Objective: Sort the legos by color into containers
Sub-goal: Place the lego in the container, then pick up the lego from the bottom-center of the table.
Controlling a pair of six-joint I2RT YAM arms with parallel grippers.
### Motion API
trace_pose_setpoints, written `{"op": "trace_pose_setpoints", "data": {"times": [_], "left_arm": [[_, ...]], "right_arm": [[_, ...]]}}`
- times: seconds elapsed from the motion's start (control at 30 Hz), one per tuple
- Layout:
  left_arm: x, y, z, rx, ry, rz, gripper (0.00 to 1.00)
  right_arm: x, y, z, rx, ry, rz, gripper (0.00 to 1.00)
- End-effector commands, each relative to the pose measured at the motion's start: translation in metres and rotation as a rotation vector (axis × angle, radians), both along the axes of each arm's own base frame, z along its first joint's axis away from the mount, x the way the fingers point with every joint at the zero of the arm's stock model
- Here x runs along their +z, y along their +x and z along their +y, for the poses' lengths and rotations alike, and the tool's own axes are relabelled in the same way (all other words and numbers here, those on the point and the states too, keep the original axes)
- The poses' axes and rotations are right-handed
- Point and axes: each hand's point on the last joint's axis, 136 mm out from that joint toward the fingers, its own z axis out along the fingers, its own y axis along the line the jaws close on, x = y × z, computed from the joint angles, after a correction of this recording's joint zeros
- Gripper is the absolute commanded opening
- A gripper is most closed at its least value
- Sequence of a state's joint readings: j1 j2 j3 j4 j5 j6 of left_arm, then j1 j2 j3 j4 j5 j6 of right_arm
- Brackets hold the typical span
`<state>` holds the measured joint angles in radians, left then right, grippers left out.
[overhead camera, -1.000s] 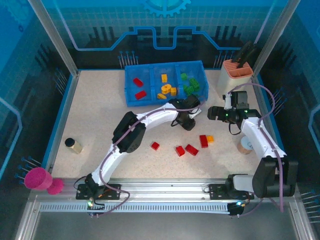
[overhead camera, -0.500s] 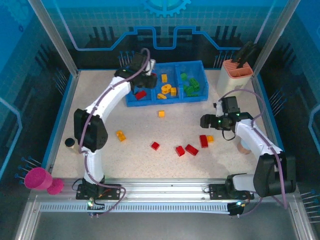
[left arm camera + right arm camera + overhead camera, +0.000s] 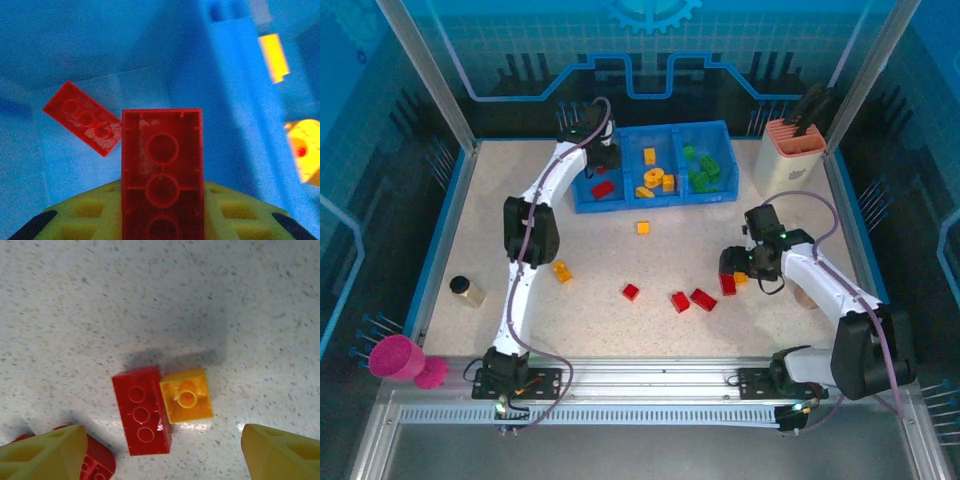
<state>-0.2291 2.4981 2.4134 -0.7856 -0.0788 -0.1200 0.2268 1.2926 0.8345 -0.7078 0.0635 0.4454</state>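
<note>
The left tool point(image 3: 603, 158) reaches to the 12 o'clock edge of the desk point(image 3: 480, 220), over the left compartment of the blue tray point(image 3: 650, 204). Its jaws are clamped tight on a held red brick point(image 3: 162, 175), whose hollow underside faces the wrist camera. Below it, toward 10 o'clock, a second red brick point(image 3: 82, 117) lies flat on the compartment floor. The tray's middle compartment holds yellow-orange pieces point(image 3: 653, 180) and the right one holds green pieces point(image 3: 702, 172). The right tool point(image 3: 732, 268) hangs toward 3 o'clock of the desk, jaws spread wide with nothing gripped. It is directly over a long red brick point(image 3: 141, 410) and a small orange brick point(image 3: 186, 396) that touches the red one's 3 o'clock side. The yellow fingertips point(image 3: 45, 455) stand apart from both. Three loose red bricks point(image 3: 680, 301) lie near the desk's centre. A lone orange brick point(image 3: 643, 227) sits just at 6 o'clock of the tray, and a far orange brick point(image 3: 561, 270) lies toward 9 o'clock.
</note>
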Motion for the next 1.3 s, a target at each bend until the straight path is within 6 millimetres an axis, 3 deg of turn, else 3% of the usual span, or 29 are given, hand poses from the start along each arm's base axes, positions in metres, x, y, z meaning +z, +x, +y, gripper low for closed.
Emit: {"op": "trace_pose_setpoints", "data": {"times": [0.0, 0.17, 0.33, 0.53, 0.73, 0.87, 0.97, 1.07, 1.27], "left_arm": [[-0.011, -0.005, 0.002, 0.018, -0.036, 0.056, 0.20], [-0.023, -0.006, 0.003, 0.019, -0.032, 0.079, 0.25], [-0.033, -0.012, 0.000, 0.013, -0.051, 0.106, 0.41], [-0.011, -0.015, -0.004, -0.006, -0.075, 0.080, 0.59], [0.031, -0.027, -0.005, -0.032, -0.077, 0.012, 0.61], [0.074, -0.045, -0.008, -0.049, -0.120, -0.071, 0.62], [0.107, -0.064, -0.005, -0.056, -0.140, -0.114, 0.64], [0.137, -0.088, -0.001, -0.063, -0.167, -0.137, 0.67], [0.185, -0.154, 0.012, -0.101, -0.183, -0.138, 0.71]], "right_arm": [[-0.006, -0.011, -0.010, -0.052, -0.051, 0.043, 0.80], [-0.005, -0.004, -0.018, -0.054, -0.089, 0.033, 0.79], [-0.003, 0.003, -0.011, -0.040, -0.043, 0.013, 0.80], [-0.007, 0.009, 0.010, 0.020, -0.002, 0.030, 0.79], [-0.005, 0.007, 0.034, 0.105, 0.007, 0.008, 0.73], [0.029, 0.022, 0.082, 0.302, 0.031, -0.136, 0.75], [0.039, 0.025, 0.123, 0.462, 0.044, -0.189, 0.75], [0.034, 0.023, 0.163, 0.613, 0.020, -0.191, 0.75], [0.001, 0.007, 0.238, 0.891, 0.013, -0.148, 0.79]]}}
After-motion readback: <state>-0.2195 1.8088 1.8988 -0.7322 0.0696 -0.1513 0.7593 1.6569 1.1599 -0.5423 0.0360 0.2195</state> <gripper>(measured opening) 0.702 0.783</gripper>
